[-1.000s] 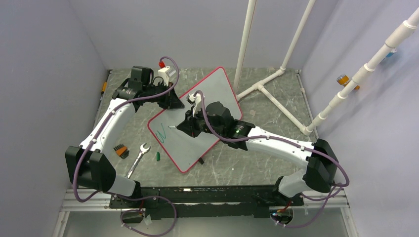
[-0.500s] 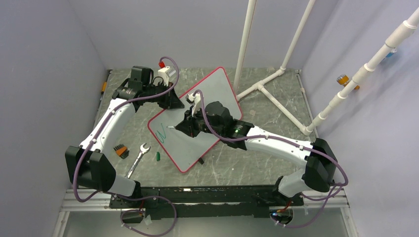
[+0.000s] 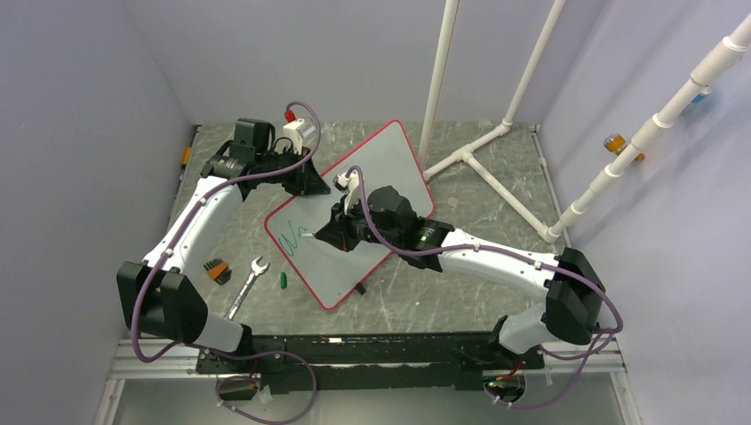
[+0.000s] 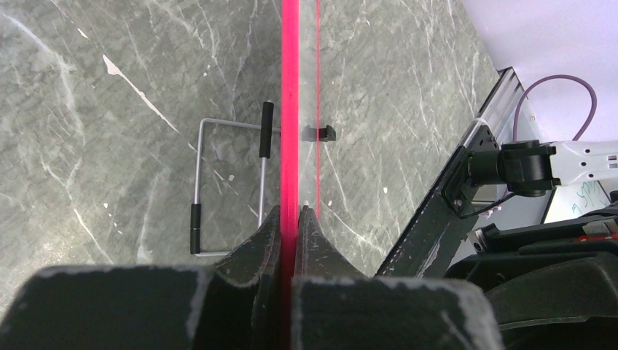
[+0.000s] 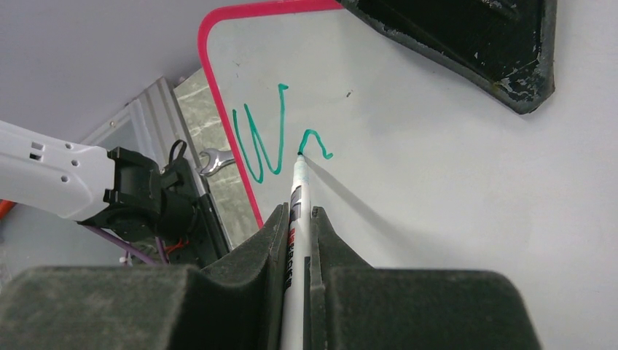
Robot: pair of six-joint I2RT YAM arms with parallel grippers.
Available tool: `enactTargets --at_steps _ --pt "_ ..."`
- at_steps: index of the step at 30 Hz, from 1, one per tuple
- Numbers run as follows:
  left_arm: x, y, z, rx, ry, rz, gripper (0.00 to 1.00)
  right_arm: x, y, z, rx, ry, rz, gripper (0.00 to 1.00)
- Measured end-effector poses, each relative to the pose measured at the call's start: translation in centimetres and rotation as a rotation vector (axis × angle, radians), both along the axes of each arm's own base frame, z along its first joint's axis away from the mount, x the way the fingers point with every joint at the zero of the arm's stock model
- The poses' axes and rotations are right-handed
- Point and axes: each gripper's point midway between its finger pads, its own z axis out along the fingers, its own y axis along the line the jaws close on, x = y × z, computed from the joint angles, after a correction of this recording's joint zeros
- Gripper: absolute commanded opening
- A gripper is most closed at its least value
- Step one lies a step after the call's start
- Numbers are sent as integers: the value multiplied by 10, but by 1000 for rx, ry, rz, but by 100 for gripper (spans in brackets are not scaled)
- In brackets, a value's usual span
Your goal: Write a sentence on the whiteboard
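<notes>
The whiteboard lies tilted on the table, white with a thin red rim. My left gripper is shut on its far left rim, which shows edge-on between the jaws in the left wrist view. My right gripper is shut on a white marker. The marker's green tip touches the board. The sentence is only a green "W" and a short curl beside it, near the board's left corner.
A wrench, a green marker cap and an orange-and-black part lie left of the board. A white pipe frame stands at the back right. A wire stand lies under the board's edge.
My right gripper has moved the marker slightly left and down the board. A short green curl has appeared beside the "W". The left arm has not moved.
</notes>
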Motion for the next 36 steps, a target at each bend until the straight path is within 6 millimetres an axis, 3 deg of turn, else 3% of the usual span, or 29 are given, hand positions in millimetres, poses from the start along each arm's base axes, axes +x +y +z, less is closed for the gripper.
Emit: enactTargets --at_steps 17,27,36 --pt "0 0 0 0 0 0 0 2 -8 -4 -29 14 -40 0" --pt "0 0 0 -1 1 0 0 15 -6 15 -39 -11 -73 0" --pt "0 0 -1 1 1 1 0 17 -5 14 -39 -8 -72 0"
